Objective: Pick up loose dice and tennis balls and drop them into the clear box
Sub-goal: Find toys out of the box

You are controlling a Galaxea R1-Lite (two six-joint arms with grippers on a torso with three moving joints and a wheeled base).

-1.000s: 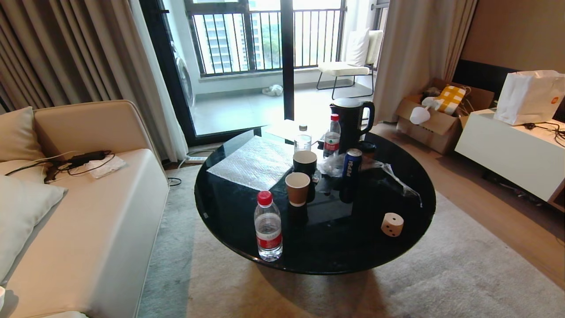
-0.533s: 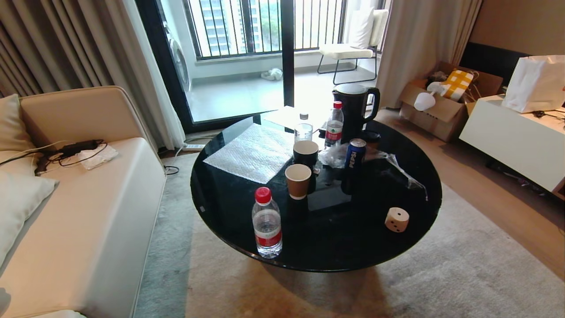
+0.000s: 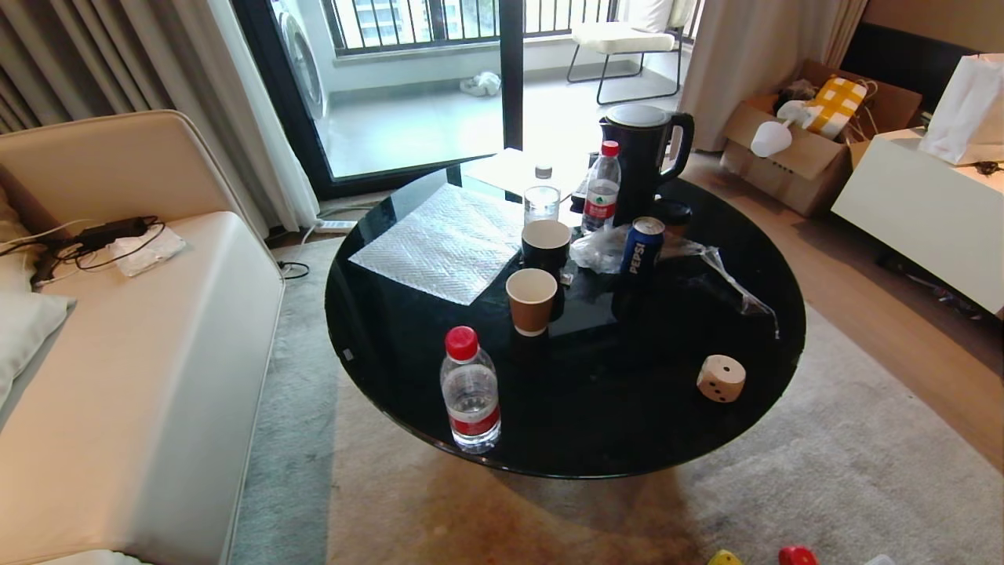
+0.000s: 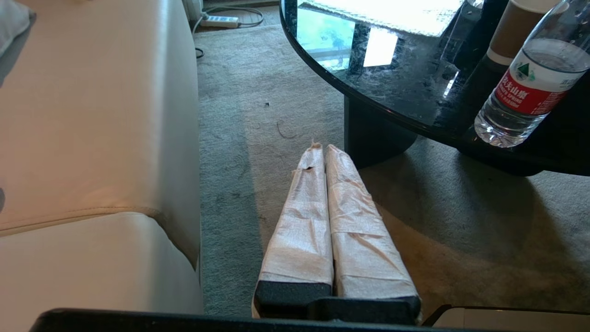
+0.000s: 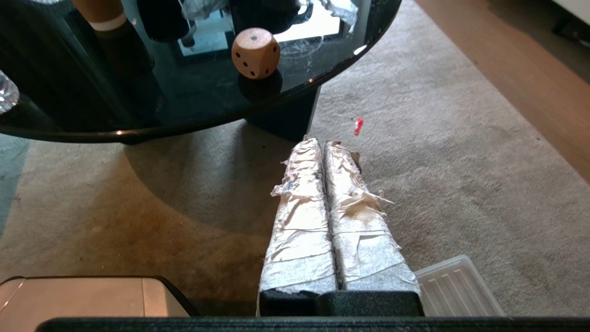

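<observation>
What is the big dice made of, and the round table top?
The dice looks like pale wood or matte plastic: dull beige, rounded corners, dark dots. The table top seems glossy black glass or polished stone: it mirrors the window and cups.

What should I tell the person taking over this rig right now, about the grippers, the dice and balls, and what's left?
Left gripper: jaws shut, empty, low over the carpet beside the sofa.
Right gripper: jaws shut, empty, low over the carpet near the round table.
Beige die: on the table near its edge, untouched.
Yellow die and red die: on the carpet at the head view's bottom edge.
Tennis balls, green die: not in view. Clear box: on the carpet, at the right wrist view's bottom edge.
Done: nothing visible. Left: everything.
</observation>
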